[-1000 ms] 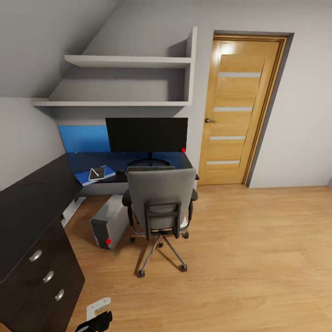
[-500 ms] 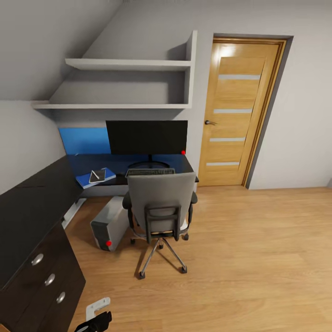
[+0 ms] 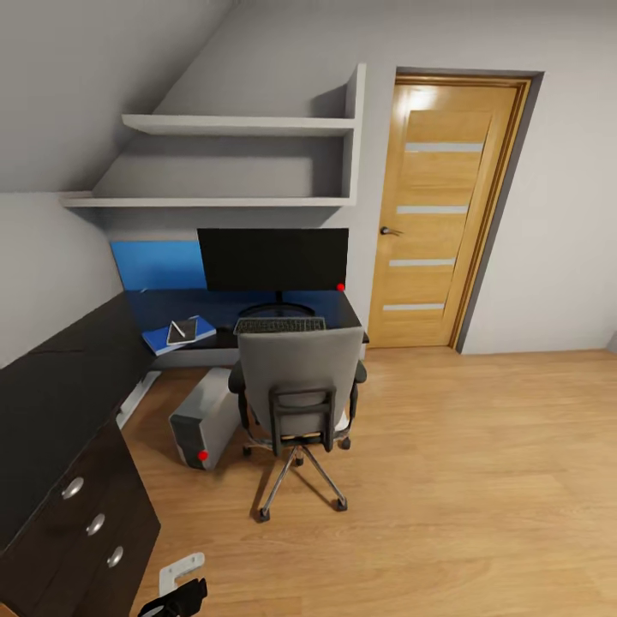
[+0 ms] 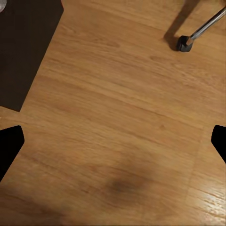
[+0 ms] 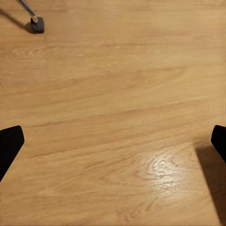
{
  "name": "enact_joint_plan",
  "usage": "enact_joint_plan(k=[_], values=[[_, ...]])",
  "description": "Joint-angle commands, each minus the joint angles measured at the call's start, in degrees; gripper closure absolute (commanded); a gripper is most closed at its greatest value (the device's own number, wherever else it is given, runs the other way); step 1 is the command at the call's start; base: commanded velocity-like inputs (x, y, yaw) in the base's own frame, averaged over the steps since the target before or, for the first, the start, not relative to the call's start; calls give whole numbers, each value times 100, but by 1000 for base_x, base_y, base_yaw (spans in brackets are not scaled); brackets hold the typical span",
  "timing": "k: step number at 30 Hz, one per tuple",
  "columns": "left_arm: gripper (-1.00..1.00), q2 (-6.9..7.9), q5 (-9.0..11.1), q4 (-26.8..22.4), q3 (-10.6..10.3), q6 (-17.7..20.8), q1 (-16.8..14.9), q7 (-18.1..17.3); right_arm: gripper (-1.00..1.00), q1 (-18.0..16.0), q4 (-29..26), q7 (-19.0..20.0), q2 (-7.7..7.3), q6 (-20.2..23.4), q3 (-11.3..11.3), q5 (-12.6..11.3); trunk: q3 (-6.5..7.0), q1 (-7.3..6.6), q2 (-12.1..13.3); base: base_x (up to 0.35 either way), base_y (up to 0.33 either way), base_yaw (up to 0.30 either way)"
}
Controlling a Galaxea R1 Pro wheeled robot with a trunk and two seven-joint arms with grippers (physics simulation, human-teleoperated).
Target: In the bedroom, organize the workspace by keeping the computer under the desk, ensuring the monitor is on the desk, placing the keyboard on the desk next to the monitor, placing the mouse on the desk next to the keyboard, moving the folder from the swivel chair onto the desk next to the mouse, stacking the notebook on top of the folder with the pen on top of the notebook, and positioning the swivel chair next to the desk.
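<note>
The black monitor [image 3: 274,259] stands at the back of the glossy black desk [image 3: 60,368]. In front of it lies the keyboard [image 3: 279,326]. To the left, the blue folder [image 3: 178,334] rests on the desk with the dark notebook [image 3: 181,331] and the thin pen [image 3: 183,329] on top. I cannot make out the mouse against the dark top. The grey computer [image 3: 203,417] stands on the floor under the desk. The swivel chair [image 3: 298,386] is pushed up to the desk, its back toward me. My left gripper [image 4: 113,143] and right gripper [image 5: 113,141] hang open over bare floor.
The dark three-drawer unit [image 3: 86,523] is close at the left. An oak door [image 3: 446,206] is shut at the right, and white shelves [image 3: 231,163] hang above the desk. Wood floor [image 3: 480,480] stretches to the right. Chair castors [image 4: 185,44] [image 5: 36,24] show near both grippers.
The whole picture has slid slightly downward, so the camera has moved. The desk things, chair and computer keep their places relative to one another.
</note>
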Motion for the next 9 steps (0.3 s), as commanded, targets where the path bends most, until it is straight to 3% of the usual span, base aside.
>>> enact_joint_plan(k=[1, 9], values=[[-100, 1, 32, -3, -48, -6, -2, 23, -100, -6, 13, -22, 4, -17, 49, -29, 13, -23, 38, 0, 0, 0], [-100, 64, 27, -6, -49, -6, 0, 47, -100, -6, 11, -22, 3, -17, 49, -30, 156, -199, 359, 0, 0, 0]])
